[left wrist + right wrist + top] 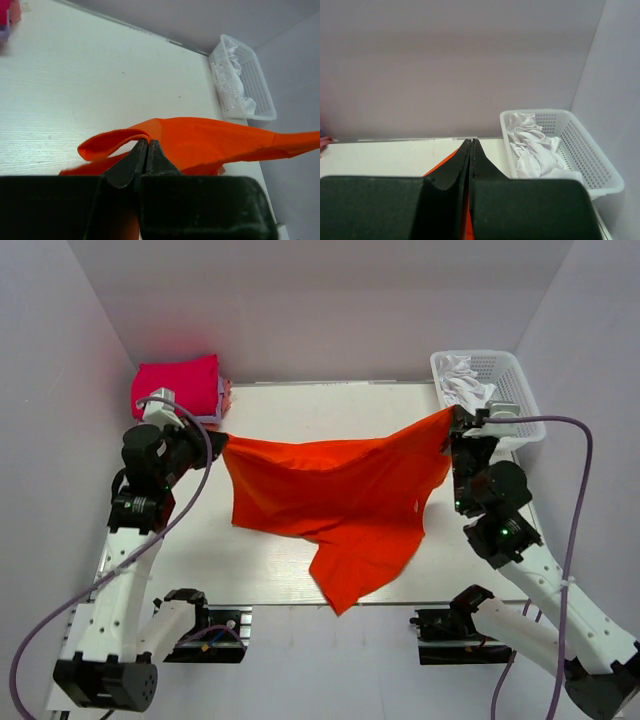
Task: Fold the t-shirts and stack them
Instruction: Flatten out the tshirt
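Left gripper [218, 443], at 9 o'clock in the overhead view: jaws pressed together on one corner of the bright orange-red cloth t-shirt [340, 500], a fold of the cloth curling over the fingertips in the left wrist view. Right gripper [452, 420], at 3 o'clock: jaws likewise clamped on the opposite corner of the same garment, with orange cloth showing beside the closed fingers in its own wrist view. Between the two grippers the upper edge of the shirt is stretched nearly straight across the white tabletop [330, 405]; the rest drapes toward 6 o'clock, a pointed tail reaching the near edge. Stack of folded shirts, magenta-pink on top [178, 385], at 10 o'clock, against the back wall just behind the left gripper. White perforated plastic basket [515, 370] holding crumpled white cloth [462, 380], at 2 o'clock, just behind the right gripper.
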